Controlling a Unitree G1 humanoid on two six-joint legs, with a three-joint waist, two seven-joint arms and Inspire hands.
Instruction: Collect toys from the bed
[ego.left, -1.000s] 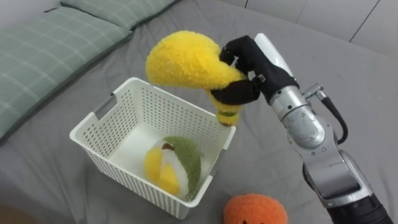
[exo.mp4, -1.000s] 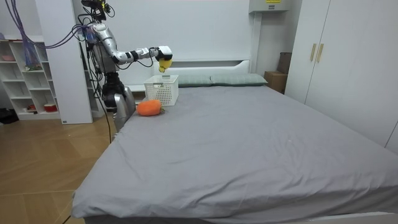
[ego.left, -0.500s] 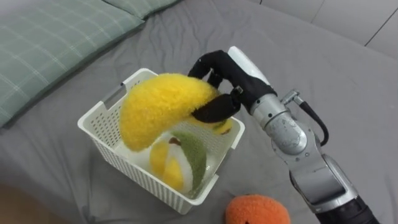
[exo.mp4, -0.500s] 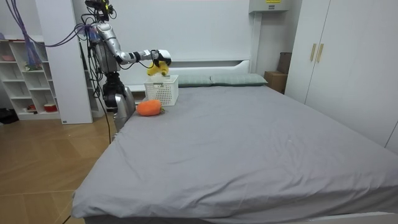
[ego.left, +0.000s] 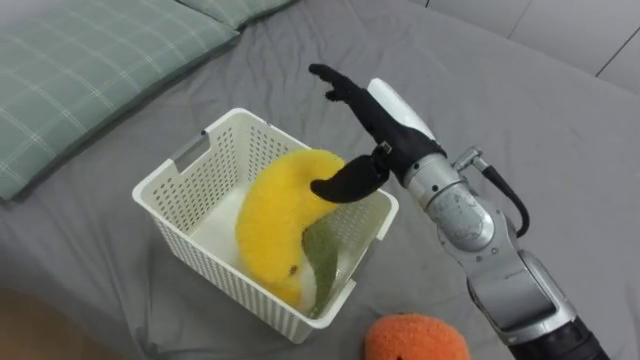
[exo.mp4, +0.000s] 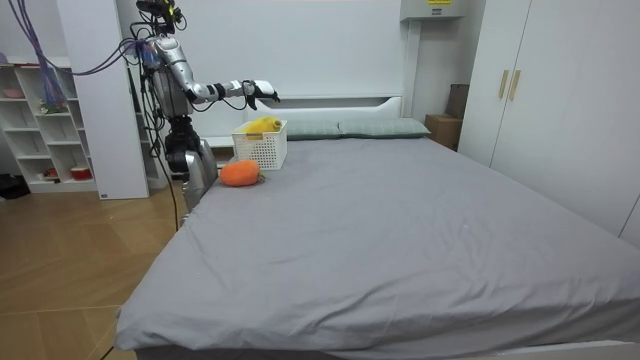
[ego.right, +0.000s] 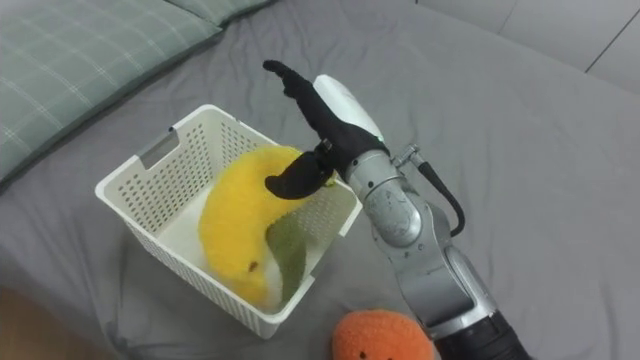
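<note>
A big yellow plush toy (ego.left: 277, 220) lies in the white perforated basket (ego.left: 180, 187) on the grey bed, on top of a green and yellow plush (ego.left: 325, 253). My right hand (ego.left: 372, 130) hovers over the basket's far right corner, fingers spread straight and open, holding nothing. An orange plush ball (ego.left: 414, 338) sits on the sheet just in front of the basket. In the room view the basket (exo.mp4: 260, 146) stands near the bed's head corner with the orange ball (exo.mp4: 239, 173) beside it, and the right hand (exo.mp4: 257, 90) is stretched out above it.
Green checked pillows (ego.left: 90, 60) lie at the bed's head, to the basket's left. The grey sheet (ego.left: 520, 130) stretches wide beyond my arm. In the room view I stand at the bed's side, with white shelves (exo.mp4: 40, 120) behind and a wardrobe (exo.mp4: 540, 90) across.
My right hand let go of the yellow plush, which dropped into the basket onto the green toy. The fingers went from curled round it to spread straight.
</note>
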